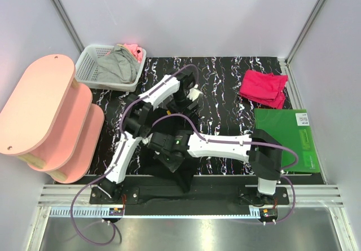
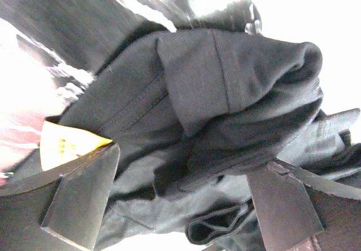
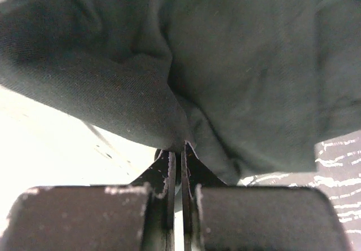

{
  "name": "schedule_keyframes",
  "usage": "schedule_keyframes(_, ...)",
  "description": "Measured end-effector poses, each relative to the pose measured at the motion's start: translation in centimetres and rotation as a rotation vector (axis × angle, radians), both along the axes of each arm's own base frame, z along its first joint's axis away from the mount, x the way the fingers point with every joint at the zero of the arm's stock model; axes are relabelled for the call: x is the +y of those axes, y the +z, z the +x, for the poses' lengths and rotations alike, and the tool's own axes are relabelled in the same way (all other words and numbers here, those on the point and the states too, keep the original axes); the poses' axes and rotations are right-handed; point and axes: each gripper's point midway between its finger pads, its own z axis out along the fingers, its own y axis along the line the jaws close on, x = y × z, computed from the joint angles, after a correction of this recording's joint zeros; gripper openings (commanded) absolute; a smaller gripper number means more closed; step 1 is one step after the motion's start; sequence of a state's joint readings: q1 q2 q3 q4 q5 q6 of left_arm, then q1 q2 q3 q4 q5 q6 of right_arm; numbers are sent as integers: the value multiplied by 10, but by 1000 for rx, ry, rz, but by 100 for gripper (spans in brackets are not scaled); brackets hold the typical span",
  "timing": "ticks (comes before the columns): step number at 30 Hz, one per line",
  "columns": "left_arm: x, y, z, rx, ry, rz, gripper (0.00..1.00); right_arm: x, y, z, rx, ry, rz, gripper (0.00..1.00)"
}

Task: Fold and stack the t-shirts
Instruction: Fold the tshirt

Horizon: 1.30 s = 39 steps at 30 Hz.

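The black t-shirt (image 1: 172,167) is bunched up near the front middle of the table; its daisy print does not show. My right gripper (image 1: 163,149) is shut, its tips (image 3: 181,146) pinching a fold of the black t-shirt (image 3: 237,70). My left gripper (image 1: 190,95) sits farther back. In the left wrist view its fingers (image 2: 79,200) stand wide apart with a rolled wad of the black t-shirt (image 2: 225,93) and a yellow tag (image 2: 62,146) between and beyond them. The crimson-pink t-shirt (image 1: 263,87) lies folded at the back right.
A flat green board (image 1: 287,138) lies at the right edge, just in front of the crimson-pink shirt. A white lattice basket (image 1: 90,79) holding grey and pink cloth stands at the back left. A pink tiered shelf (image 1: 45,115) fills the left side.
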<state>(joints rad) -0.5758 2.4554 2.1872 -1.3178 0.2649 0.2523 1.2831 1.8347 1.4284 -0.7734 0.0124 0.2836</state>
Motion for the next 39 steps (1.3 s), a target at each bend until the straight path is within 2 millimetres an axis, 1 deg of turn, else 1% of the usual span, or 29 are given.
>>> schedule_keyframes(2,-7,1,14,-34,19,-12,99,-6,-4,4,11,-14,-20,0)
schedule_keyframes(4,-11,2,29,-72,41,-32,99,-8,-8,12,12,-36,-27,0)
schedule_keyframes(5,-12,4,35,-86,56,-41,99,-6,-8,17,9,-48,-18,0)
schedule_keyframes(7,-13,7,43,-109,69,-58,99,2,-3,27,5,-67,21,0)
schedule_keyframes(8,-12,8,44,-120,73,-67,99,6,0,29,6,-69,41,0)
schedule_keyframes(9,-9,9,42,-120,72,-71,99,11,3,30,9,-66,62,0)
schedule_keyframes(10,-5,11,36,-112,69,-72,99,17,7,28,14,-60,83,0)
schedule_keyframes(12,11,18,11,-76,50,-66,99,26,12,19,29,-35,113,0)
schedule_keyframes(14,31,34,-22,-54,27,-68,99,32,14,4,46,3,124,0)
schedule_keyframes(16,48,55,-54,-55,-3,-86,99,37,16,-16,65,50,128,0)
schedule_keyframes(17,57,69,-71,-69,-22,-104,99,39,17,-27,73,76,128,0)
schedule_keyframes(20,68,95,-99,-117,-63,-160,99,43,20,-52,87,136,120,0)
schedule_keyframes(21,71,98,-106,-121,-74,-166,99,44,21,-58,93,149,119,0)
schedule_keyframes(22,74,97,-114,-120,-87,-173,99,44,21,-65,102,166,118,0)
schedule_keyframes(23,77,90,-121,-106,-92,-166,99,44,22,-70,108,177,116,0)
schedule_keyframes(24,80,81,-126,-87,-97,-153,99,43,22,-74,115,184,111,0)
schedule_keyframes(28,92,29,-137,13,-95,-62,99,44,23,-78,138,194,106,0)
schedule_keyframes(30,93,14,-136,39,-90,-35,99,44,21,-79,145,195,97,0)
schedule_keyframes(32,91,6,-131,37,-86,-30,99,43,19,-79,148,195,88,0)
schedule_keyframes(35,90,3,-126,21,-81,-29,99,41,20,-78,142,197,77,0)
schedule_keyframes(39,90,1,-121,2,-74,-33,99,45,32,-69,110,197,85,0)
